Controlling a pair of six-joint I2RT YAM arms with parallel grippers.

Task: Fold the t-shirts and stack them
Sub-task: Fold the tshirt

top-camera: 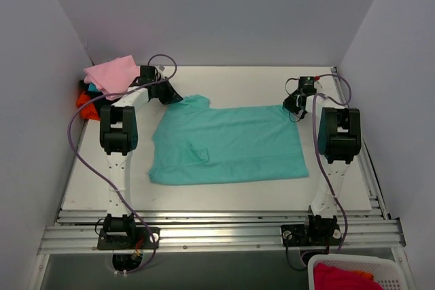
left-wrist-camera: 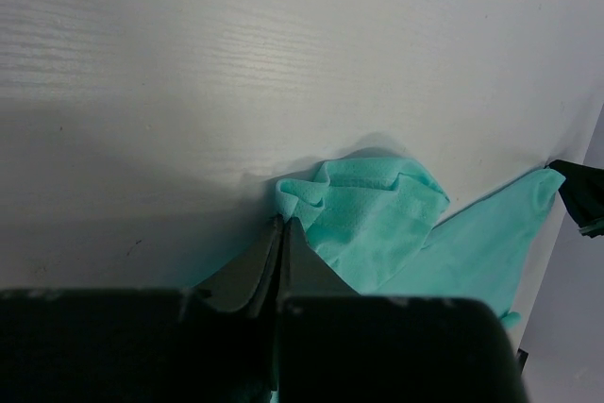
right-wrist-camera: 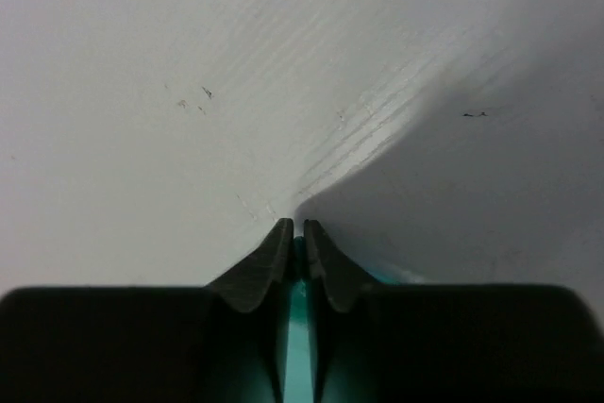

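Note:
The teal t-shirt [top-camera: 228,144] lies spread on the white table [top-camera: 231,79], partly folded lengthwise. My left gripper [top-camera: 171,95] is shut on its far left corner; in the left wrist view the closed fingertips [left-wrist-camera: 281,224] pinch bunched teal cloth [left-wrist-camera: 377,214]. My right gripper [top-camera: 293,108] is shut on the far right corner; teal cloth [right-wrist-camera: 298,327] shows between its fingers. A folded pale pink t-shirt [top-camera: 111,74] tops a pile at the far left, with the orange-red t-shirt [top-camera: 85,103] and a bit of black under it.
A white basket [top-camera: 353,273] holding red cloth stands below the table's near right edge. Grey walls close in the left, right and back. A metal rail [top-camera: 217,229] runs along the near edge by the arm bases.

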